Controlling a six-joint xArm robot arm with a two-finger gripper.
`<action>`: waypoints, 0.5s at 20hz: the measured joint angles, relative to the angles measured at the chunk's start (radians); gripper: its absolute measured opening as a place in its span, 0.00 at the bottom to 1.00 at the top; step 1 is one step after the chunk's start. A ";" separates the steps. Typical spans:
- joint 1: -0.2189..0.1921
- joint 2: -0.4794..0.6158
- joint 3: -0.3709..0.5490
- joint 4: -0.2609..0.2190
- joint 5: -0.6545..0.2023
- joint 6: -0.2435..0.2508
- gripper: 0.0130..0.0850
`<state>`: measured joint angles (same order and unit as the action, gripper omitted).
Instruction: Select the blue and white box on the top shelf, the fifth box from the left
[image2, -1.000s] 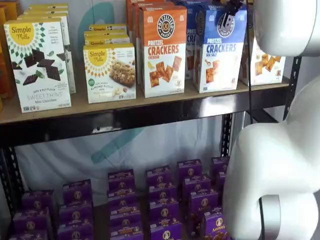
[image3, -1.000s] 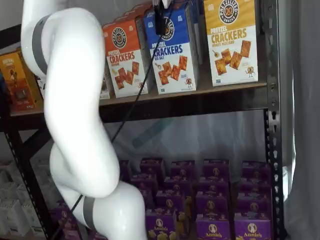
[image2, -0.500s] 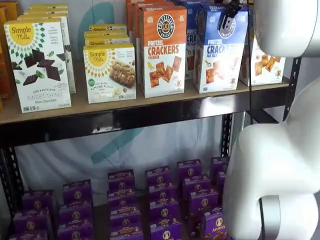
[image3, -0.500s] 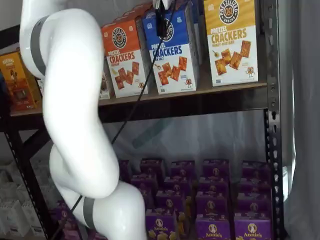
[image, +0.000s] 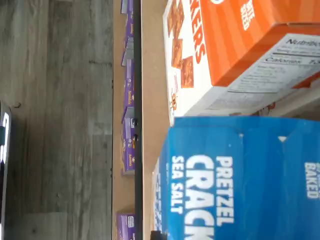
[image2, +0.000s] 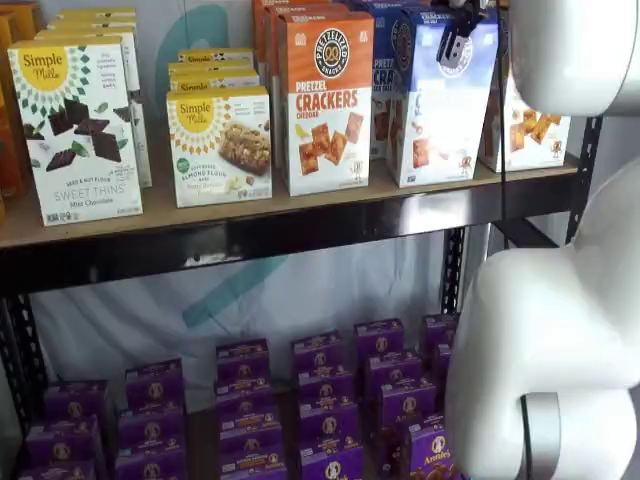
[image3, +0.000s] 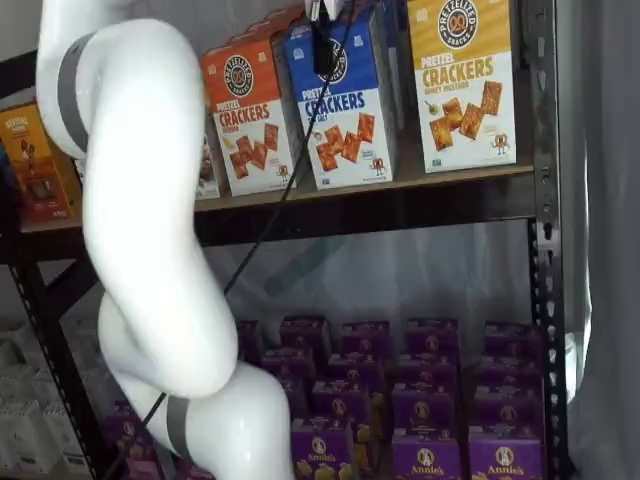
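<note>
The blue and white box stands on the top shelf between an orange-and-white cheddar box and a yellow-and-white box. It leans forward and looks blurred; it shows in both shelf views. My gripper hangs from the top edge with a black finger over the box's upper front, closed on its top. The wrist view shows the blue box's top and "PRETZEL CRACKERS SEA SALT" face close up, beside the cheddar box.
Simple Mills boxes fill the shelf's left part. Small purple boxes crowd the lower board. My white arm covers the right of one shelf view and the left of the other. A black upright stands at the right.
The blue and white box has tipped forward off its upright stance and shifted slightly with the gripper. The neighbouring boxes have not moved.
</note>
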<state>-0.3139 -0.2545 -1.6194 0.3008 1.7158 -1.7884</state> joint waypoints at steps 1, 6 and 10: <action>-0.002 -0.007 0.006 0.005 0.001 0.000 0.67; -0.013 -0.050 0.031 0.020 0.024 0.001 0.67; -0.022 -0.081 0.046 0.026 0.061 0.000 0.67</action>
<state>-0.3359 -0.3353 -1.5734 0.3269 1.7768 -1.7887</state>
